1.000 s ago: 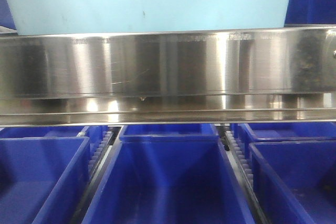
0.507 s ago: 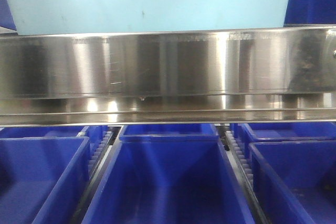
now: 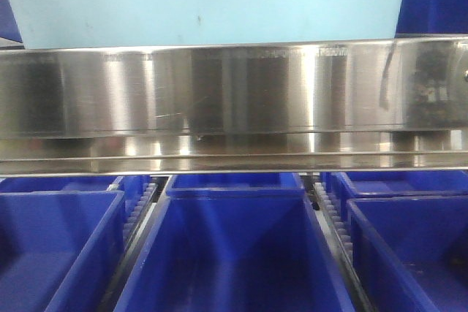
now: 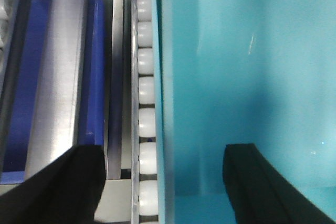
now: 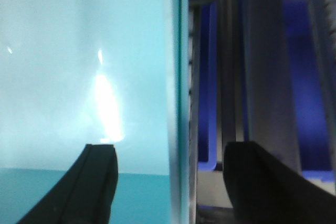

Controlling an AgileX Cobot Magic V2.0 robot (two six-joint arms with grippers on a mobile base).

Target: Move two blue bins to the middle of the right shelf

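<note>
A light blue bin (image 3: 212, 5) stands on the shelf level above a steel rail (image 3: 234, 93). Dark blue bins sit below it: one in the middle (image 3: 234, 253), one left (image 3: 51, 246), one right (image 3: 417, 246). My left gripper (image 4: 163, 182) is open and straddles the light blue bin's left wall (image 4: 157, 77), with one finger (image 4: 257, 182) inside the bin and the other outside. My right gripper (image 5: 176, 182) is open and straddles the bin's right wall (image 5: 178, 77), with one finger (image 5: 97, 182) inside. Neither gripper shows in the front view.
A track of white rollers (image 4: 146, 93) runs along the bin's left side, next to steel rails and a dark blue bin (image 4: 94, 72). More steel rails and a dark blue bin (image 5: 310, 77) lie right of the right gripper. Roller tracks (image 3: 329, 213) separate the lower bins.
A dark reflection has shifted on the right end of the steel rail. The bins have not moved.
</note>
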